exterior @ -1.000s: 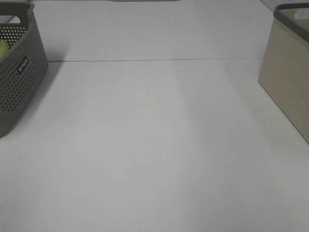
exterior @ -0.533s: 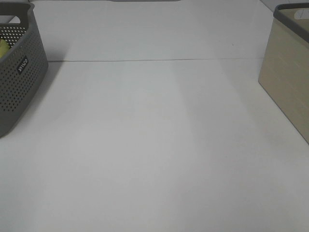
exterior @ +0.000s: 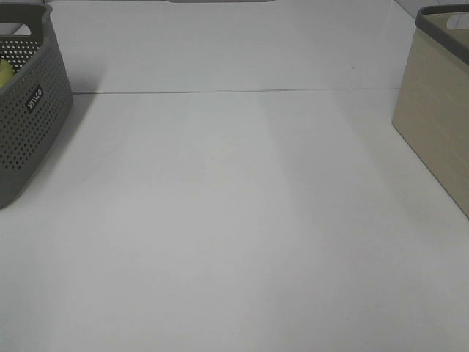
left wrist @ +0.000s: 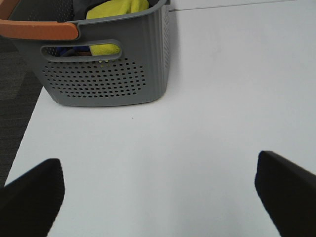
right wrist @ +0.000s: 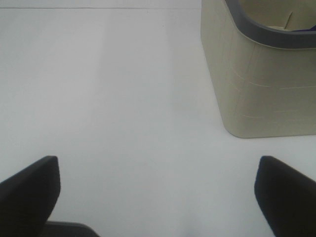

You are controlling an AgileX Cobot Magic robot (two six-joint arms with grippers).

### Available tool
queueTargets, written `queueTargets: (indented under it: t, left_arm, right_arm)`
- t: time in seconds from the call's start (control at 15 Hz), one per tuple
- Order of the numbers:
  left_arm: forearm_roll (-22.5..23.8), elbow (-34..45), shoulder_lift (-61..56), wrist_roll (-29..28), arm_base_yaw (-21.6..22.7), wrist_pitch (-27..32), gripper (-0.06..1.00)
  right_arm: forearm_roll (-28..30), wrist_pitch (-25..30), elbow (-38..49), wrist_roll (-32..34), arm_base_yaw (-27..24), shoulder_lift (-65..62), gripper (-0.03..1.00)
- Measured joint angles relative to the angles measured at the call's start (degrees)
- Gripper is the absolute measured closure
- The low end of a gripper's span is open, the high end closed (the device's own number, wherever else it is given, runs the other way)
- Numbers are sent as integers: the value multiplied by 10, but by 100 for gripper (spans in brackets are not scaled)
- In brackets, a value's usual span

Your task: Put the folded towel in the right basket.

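Nothing was seen to move across the last second of the high view: both baskets and the bare table [exterior: 234,220] sat exactly as before, and no arm entered that view.

No folded towel was seen lying on the table in any view. A yellow cloth [left wrist: 116,10] was visible inside the grey perforated basket [left wrist: 106,74] at the upper left of the left wrist picture; whether that is the task's towel, or whether it is folded, could not be told. The same basket [exterior: 26,125] was at the left edge of the high view, with a sliver of yellow-green at its rim.

The beige basket [exterior: 436,110], the target, was at the right edge of the high view and at the upper right of the right wrist picture [right wrist: 261,84]. Its inside was mostly hidden, with only a dark scrap seen near the rim.

The left gripper [left wrist: 158,197] was spread wide over bare table, nothing held. The right gripper [right wrist: 158,197] was likewise spread wide and empty, near the beige basket.

Judgement: no progress registered; either the pick was not yet begun, or the towel was already dropped out of sight.
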State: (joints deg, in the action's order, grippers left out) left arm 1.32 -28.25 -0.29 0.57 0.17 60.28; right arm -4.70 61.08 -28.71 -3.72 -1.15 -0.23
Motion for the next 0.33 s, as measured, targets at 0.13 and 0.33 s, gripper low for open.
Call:
queueTargets:
  t: [0.13,0.33]
  left_arm:
    - [0,0,0,0,0,0,-5]
    - [0,0,0,0,0,0,-5]
  right_arm:
    - [0,-1,0,0,0,0,-1]
    - [0,-1,0,0,0,0,-1]
